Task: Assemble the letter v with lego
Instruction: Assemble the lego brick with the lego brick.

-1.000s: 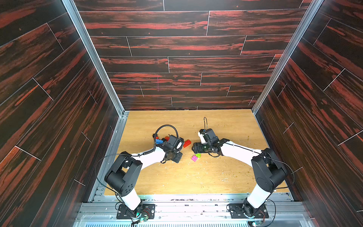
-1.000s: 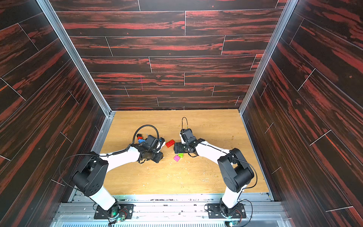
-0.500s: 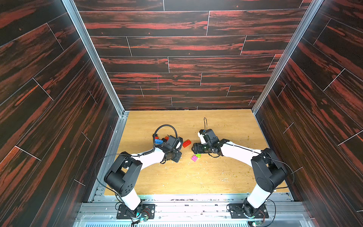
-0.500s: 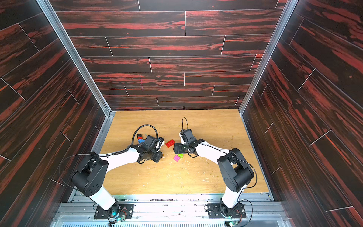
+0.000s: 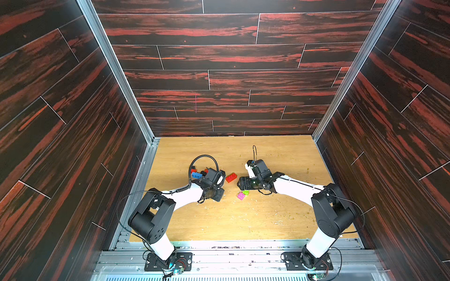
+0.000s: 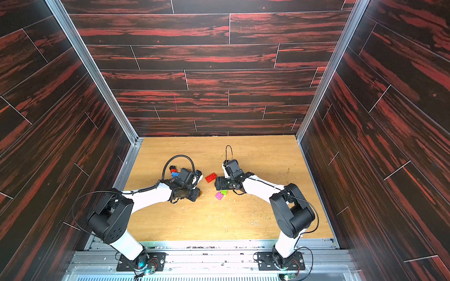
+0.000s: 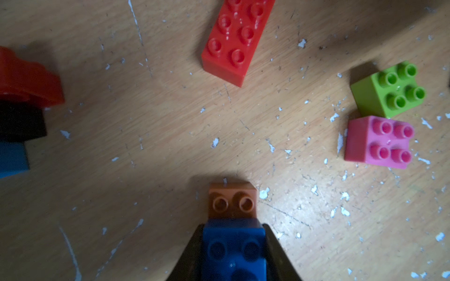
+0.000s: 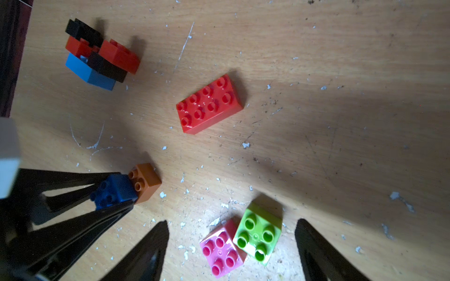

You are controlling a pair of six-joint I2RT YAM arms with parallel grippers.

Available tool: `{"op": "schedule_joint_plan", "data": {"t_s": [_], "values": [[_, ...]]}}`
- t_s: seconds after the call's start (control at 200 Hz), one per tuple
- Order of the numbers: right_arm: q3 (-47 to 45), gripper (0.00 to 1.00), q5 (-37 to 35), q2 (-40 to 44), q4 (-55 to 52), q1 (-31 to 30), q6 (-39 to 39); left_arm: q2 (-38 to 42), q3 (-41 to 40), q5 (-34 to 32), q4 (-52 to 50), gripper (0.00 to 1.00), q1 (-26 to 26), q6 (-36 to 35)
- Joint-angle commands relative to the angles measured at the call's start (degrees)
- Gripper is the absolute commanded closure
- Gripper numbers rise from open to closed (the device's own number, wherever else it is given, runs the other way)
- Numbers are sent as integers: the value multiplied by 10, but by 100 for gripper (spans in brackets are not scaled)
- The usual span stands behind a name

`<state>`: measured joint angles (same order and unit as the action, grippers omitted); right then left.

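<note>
Blue brick (image 7: 233, 248), orange brick (image 7: 232, 200) stuck to it, pinched in my left fingers (image 7: 190, 255) down at the bench (image 7: 121, 121). Right fingers (image 8: 146, 250) spread, pink brick (image 8: 221, 250) and green brick (image 8: 259, 233) lying between them, long red brick (image 8: 209, 104) beyond.

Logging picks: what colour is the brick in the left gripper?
Dark blue brick; clearest in left wrist view.

Left arm (image 5: 187, 194): lower left in both top views, you see white links and black joint housings
Right arm (image 5: 297, 189): lower right, same white and black
Cable (image 5: 204, 156): black loop, centre left
Base plates (image 5: 185, 261): flat, black, rectangular
Right gripper (image 8: 231, 221): black tapered fingers
</note>
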<state>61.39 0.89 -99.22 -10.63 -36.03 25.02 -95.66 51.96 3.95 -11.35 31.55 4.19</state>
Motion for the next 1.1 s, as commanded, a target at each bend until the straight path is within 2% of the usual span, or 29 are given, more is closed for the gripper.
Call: {"op": "schedule_joint_plan", "data": {"t_s": [0.0,0.411,0.721,1.002,1.097], "values": [[-3,16,7,-1,-1,-3,0,-14,-15,-16,-30,81,-3,16],[-4,16,8,8,-6,-3,-4,-43,-8,1,-57,81,-2,84],[0,16,-23,17,-30,2,-4,-111,83,46,-157,81,5,4],[-26,15,-8,37,-32,46,9,-137,113,61,-151,81,11,-49],[-35,15,-4,49,-31,50,6,-162,133,56,-167,81,15,-34]]}}
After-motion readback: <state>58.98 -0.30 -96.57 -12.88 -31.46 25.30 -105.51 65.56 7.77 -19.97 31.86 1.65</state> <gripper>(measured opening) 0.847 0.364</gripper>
